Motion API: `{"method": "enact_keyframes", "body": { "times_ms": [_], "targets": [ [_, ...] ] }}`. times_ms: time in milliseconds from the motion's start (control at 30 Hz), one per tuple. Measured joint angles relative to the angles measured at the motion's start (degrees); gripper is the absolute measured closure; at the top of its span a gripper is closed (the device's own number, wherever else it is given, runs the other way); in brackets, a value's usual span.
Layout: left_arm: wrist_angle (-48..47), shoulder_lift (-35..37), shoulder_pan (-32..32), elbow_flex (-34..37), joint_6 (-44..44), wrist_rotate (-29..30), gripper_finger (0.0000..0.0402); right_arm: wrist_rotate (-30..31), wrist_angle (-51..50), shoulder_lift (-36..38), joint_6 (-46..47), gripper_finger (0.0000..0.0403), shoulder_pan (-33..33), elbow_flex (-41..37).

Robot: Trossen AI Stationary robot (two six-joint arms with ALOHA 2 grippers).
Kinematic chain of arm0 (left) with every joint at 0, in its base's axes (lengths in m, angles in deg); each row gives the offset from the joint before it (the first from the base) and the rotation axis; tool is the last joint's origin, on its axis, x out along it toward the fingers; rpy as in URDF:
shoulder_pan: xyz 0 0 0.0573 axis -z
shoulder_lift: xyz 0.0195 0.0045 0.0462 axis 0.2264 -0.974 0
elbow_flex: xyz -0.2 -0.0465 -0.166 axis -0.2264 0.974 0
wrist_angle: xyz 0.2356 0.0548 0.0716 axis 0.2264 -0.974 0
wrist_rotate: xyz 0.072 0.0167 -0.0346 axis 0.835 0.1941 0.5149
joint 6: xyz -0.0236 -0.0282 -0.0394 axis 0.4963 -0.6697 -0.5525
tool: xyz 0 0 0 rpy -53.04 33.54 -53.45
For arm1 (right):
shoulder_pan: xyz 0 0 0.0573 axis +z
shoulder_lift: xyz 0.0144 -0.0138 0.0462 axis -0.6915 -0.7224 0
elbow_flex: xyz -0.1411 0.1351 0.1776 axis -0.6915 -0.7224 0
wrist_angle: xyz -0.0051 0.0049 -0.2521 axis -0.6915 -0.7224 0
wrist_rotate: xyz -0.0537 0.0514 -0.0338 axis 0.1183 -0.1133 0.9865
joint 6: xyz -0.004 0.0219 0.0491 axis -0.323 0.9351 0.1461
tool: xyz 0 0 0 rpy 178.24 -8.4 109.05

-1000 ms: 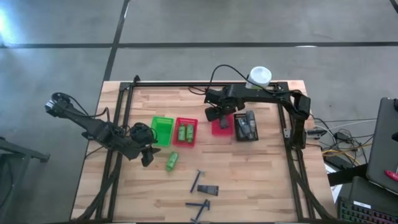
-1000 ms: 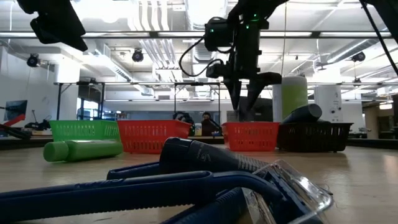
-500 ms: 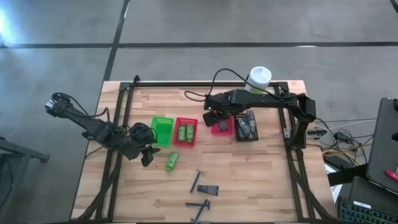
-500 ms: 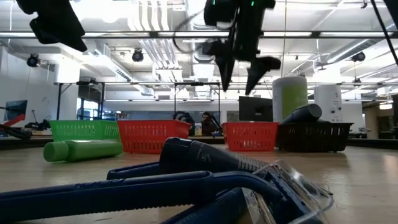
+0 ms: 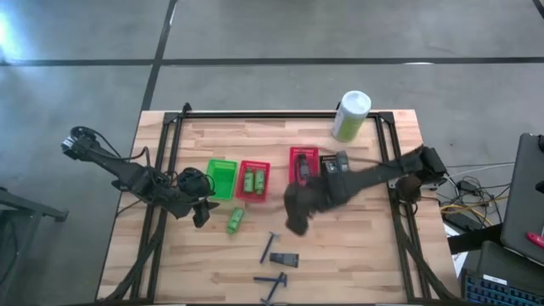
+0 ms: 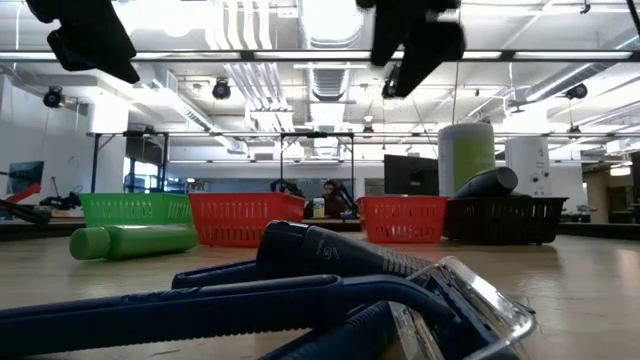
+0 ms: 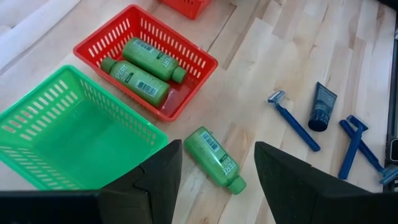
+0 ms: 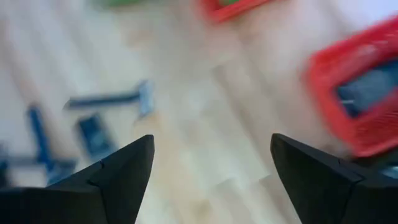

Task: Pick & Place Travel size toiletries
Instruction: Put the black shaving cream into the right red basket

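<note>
One green bottle point(image 7: 214, 158) lies on its side on the table, just ahead of my open left gripper point(image 7: 217, 186), whose fingers are well above the table; the gripper point(image 5: 200, 212) hovers at the table's left. Two more green bottles lie in a red basket point(image 7: 199, 59) beside an empty green basket point(image 7: 37, 118). My right gripper point(image 5: 297, 208) is open and empty, high over the table's middle. Blue razors point(image 7: 292, 121) and a dark tube point(image 7: 322, 107) lie toward the near edge. A second red basket point(image 5: 303, 153) holds a dark item.
A black basket point(image 5: 337, 170) with dark containers stands right of the second red basket. A tall pale green canister point(image 5: 350, 115) with a white cap stands at the far edge. Black frame rails run along the table's sides. Bare wood lies near right.
My right gripper has opened over the second red basket, risen out of it and swung toward the table's near edge, over the middle. A dark item stays in that basket.
</note>
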Motion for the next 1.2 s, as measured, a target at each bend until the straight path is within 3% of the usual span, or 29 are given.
{"method": "enact_keyframes", "body": {
  "times_ms": [233, 333, 500, 733, 1200],
  "targets": [
    [0.03, 0.00, 0.00, 0.02, 0.05, -0.03, 0.0195, 0.02, 4.38, -3.41, -7.98, 0.0109, 8.77, 0.00],
    [0.01, 0.00, 0.00, 0.04, 0.04, -0.38, 0.0195, -0.11, 4.74, -4.36, -6.85, 0.0116, 10.69, -0.07],
    [-0.14, 0.00, 0.02, 0.04, -0.05, -2.01, 0.0195, -0.17, 5.63, -4.70, 1.09, 0.0126, 10.77, -0.06],
    [-0.15, 0.00, 0.02, 0.05, -0.11, -2.18, 0.0195, -6.71, 19.60, -10.61, -12.07, 0.0121, 11.98, -0.02],
    [-0.16, 0.00, 0.02, 0.09, -0.82, -2.99, 0.0195, -7.56, 21.33, -21.04, -17.69, 0.0096, 11.62, 7.08]
  ]
}}
